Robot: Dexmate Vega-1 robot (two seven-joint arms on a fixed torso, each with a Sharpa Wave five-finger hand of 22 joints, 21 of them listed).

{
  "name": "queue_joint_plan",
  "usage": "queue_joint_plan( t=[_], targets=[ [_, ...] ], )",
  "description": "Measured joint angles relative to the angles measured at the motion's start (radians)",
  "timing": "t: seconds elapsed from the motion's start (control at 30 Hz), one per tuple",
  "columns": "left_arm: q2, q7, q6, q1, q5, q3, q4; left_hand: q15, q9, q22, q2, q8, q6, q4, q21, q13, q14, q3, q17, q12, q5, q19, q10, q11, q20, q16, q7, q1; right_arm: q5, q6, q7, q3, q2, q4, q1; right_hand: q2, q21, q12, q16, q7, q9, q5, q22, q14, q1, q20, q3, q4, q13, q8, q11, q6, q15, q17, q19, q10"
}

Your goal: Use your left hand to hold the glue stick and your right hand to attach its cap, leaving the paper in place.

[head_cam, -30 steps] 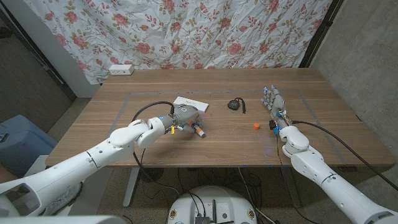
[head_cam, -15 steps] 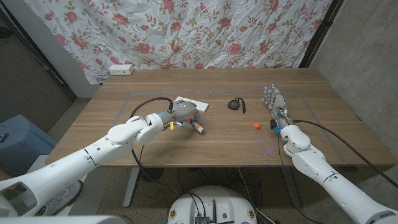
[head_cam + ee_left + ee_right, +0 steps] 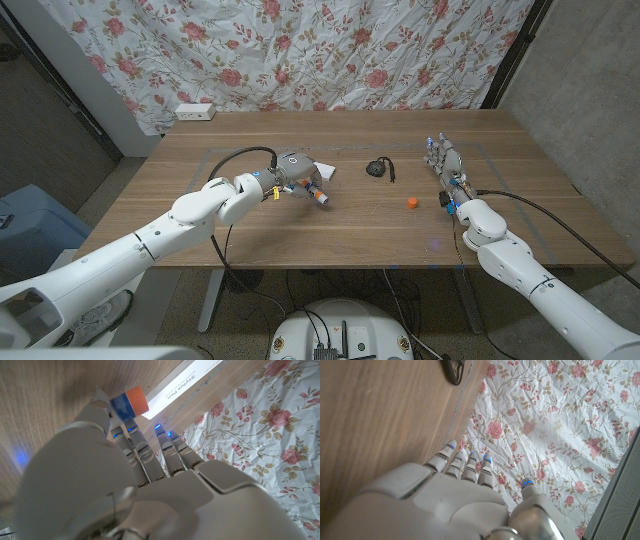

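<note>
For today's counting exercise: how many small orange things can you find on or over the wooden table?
2. The glue stick, orange at its tip, is held by the left hand beside the paper. The orange cap lies on the table, left of the right hand.

Backdrop: a white floral sheet [image 3: 330, 50] with red roses hangs across the whole width behind the table's far edge.
Table: a wooden table [image 3: 250, 225] with brown grain; faint taped lines mark a rectangle on its top.
Right wall: bare grey concrete wall [image 3: 585, 70], with a dark post between it and the sheet.
Left side: a grey wall panel, a dark diagonal bar, and a blue bin [image 3: 30, 235] on the floor.
Far left corner: a white power strip [image 3: 194, 112].
Light: even, soft.
</note>
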Motion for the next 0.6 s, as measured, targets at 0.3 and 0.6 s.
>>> queue_joint_plan(
  t=[0.3,0.6],
  targets=[
    [-0.007,-0.018,0.031,0.002,-0.021,-0.019,-0.023,0.0,-0.003,0.0,0.0,-0.002,0.014,0.001,0.0,0.001,0.0,-0.007,0.0,-0.008,-0.001,-0.002,0.024,0.007,0.002,-0.005,0.007,0.0,-0.037,0.011,0.0,0.008,-0.035,-0.026,-0.022,0.0,0.0,0.004,0.0,-0.005,0.0,0.0,0.0,0.004,0.0,0.0,0.0,-0.006,0.0,0.0,-0.002,0.005,-0.004,-0.005,0.0,0.013],
    [-0.015,-0.033,0.053,0.003,-0.049,-0.028,-0.034,0.0,-0.003,0.0,0.001,-0.002,0.016,0.0,0.0,0.001,0.0,-0.008,0.0,-0.012,-0.004,-0.005,0.025,0.007,-0.002,-0.005,0.009,-0.002,-0.117,0.021,-0.026,0.017,-0.088,-0.076,-0.058,-0.004,0.0,0.004,0.0,-0.025,0.0,0.0,0.0,0.007,0.025,-0.007,-0.001,-0.018,0.0,-0.005,-0.006,-0.004,-0.007,-0.009,0.007,0.017]
  ],
)
